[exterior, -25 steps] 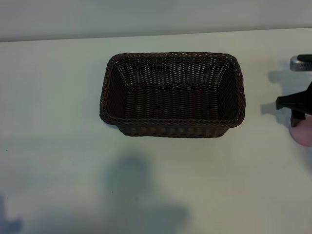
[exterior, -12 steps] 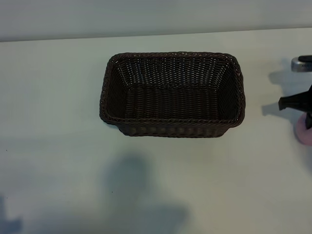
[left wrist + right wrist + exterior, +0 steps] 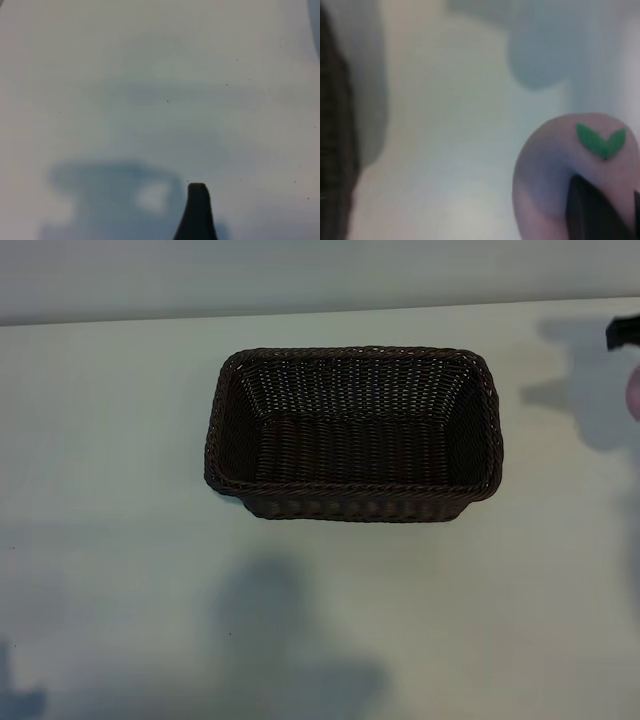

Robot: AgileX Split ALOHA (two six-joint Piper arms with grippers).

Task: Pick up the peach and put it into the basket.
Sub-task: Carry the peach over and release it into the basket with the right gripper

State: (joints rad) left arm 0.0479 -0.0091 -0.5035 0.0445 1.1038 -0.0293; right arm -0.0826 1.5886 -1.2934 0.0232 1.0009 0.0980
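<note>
The right gripper (image 3: 600,210) is clamped on the peach (image 3: 555,170) and has lifted it off the table (image 3: 120,540), right of the empty basket (image 3: 352,487); carrying across comes next. Left gripper (image 3: 197,210) idles, jaws apart

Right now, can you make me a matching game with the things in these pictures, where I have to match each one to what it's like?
Things:
1. peach
2. basket
3. left claw
4. table

What it's like:
A. dark brown and woven, with nothing inside
B. pale and flat, with soft shadows on it
C. pink with a green leaf, pinched in the right claw, up off the table
D. open, over bare table, holding nothing

Pairs: 1-C, 2-A, 3-D, 4-B
</note>
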